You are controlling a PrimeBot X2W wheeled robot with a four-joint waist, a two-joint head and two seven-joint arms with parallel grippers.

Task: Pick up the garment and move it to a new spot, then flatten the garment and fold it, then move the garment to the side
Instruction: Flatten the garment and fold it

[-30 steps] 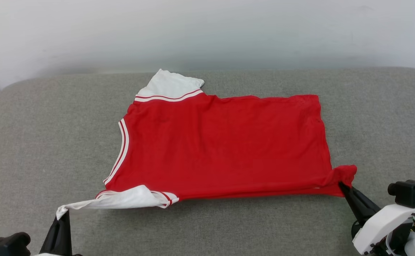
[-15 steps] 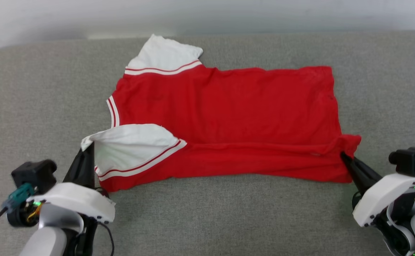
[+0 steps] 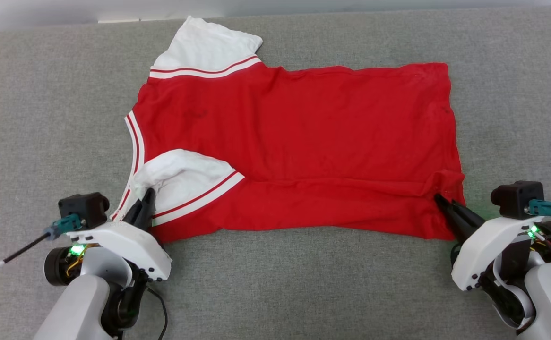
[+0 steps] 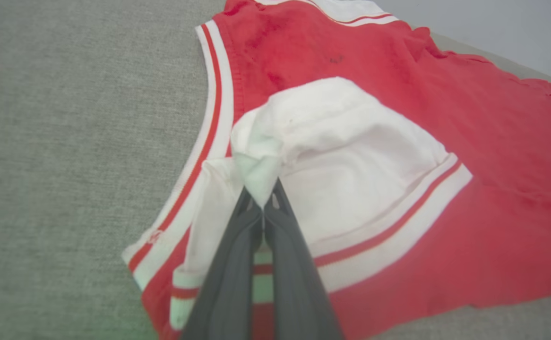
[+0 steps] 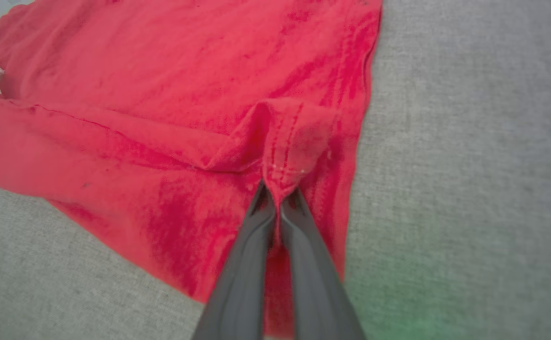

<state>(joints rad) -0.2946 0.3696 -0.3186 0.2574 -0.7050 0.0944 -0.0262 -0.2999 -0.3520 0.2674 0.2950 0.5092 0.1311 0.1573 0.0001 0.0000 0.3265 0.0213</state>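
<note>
Tiny dark mark point(image 4: 336, 59) on the garment point(image 3: 304, 141), illegible at this size.

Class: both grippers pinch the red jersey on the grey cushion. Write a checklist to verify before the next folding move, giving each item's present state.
1. Left gripper shut on the near white sleeve: ok.
2. Right gripper shut on the jersey hem corner: ok.
3. Near edge folded onto the body, crease straight: not ok, crease wavy.
4. Cloth smooth at both grips: not ok, bunched.
5. Far sleeve flat on the cushion: ok.
6. Only one layer pinched: cannot tell.
</note>
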